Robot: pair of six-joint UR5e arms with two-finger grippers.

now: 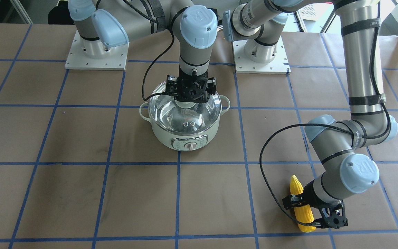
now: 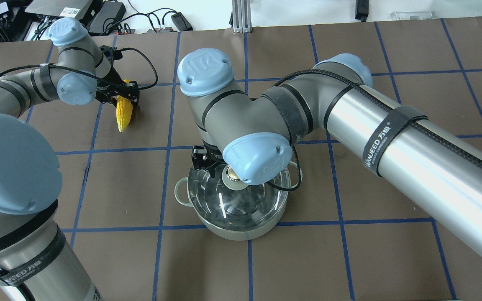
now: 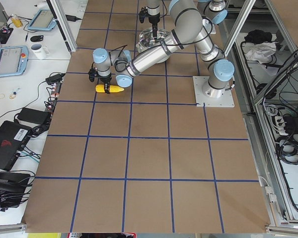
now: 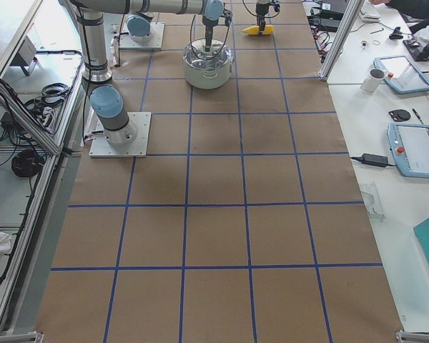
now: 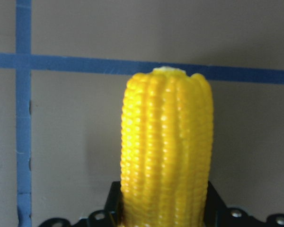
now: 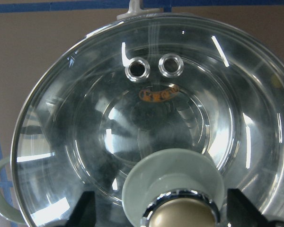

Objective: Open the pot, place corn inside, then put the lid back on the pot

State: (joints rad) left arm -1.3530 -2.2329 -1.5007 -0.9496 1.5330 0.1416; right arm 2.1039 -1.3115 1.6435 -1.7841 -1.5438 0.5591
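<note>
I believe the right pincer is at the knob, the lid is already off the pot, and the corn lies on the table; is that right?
Not quite: the lid sits on the pot, as the exterior front-facing view shows. The rest holds.

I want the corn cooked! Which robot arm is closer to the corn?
Left. The left end effector straddles the corn; the right end effector hangs over the lid, far away.

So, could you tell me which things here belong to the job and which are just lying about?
Job: pot, lid, corn, left gripper at the corn, right gripper over the lid.
Lying about, on the side bench: mug, teach pendant.
</note>
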